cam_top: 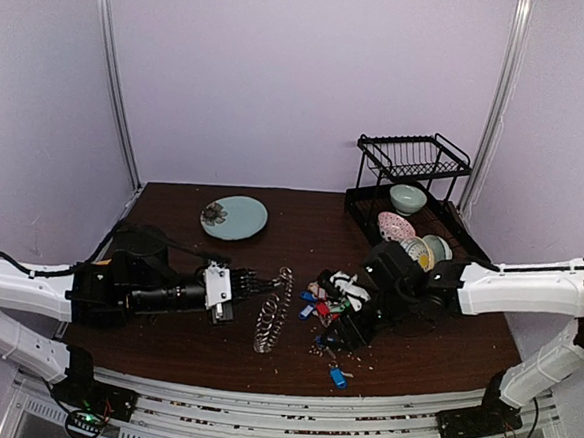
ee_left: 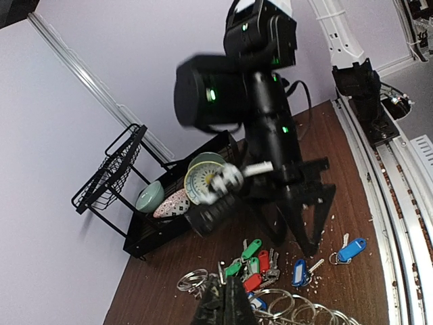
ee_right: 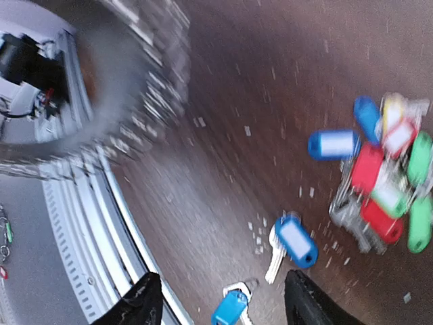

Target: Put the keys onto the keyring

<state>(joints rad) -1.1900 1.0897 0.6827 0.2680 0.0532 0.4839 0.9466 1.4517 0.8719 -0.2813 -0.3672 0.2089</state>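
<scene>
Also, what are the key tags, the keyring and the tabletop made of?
Key tags: they look like glossy coloured plastic, with pale paper-like label windows. Keyring: thin silvery metal, going by the glints. Tabletop: dark brown with a streaky wood-grain look and low sheen; solid wood or laminate, can't tell.

On a dark wooden desk (cam_top: 178, 343), the left gripper (cam_top: 259, 283) reaches right to the upper rim of the keyring (cam_top: 272, 313), which stands on edge at centre; to its right, the right gripper (cam_top: 347, 331) points down beside a heap of keys (cam_top: 322, 303) with blue, red and green tags; one blue-tagged key (cam_top: 338, 377) lies apart, nearer the front edge; a pale blue plate (cam_top: 242, 219) sits at the back, left of centre; bowls (cam_top: 408, 197) fill a black rack (cam_top: 414, 157) far right.
</scene>
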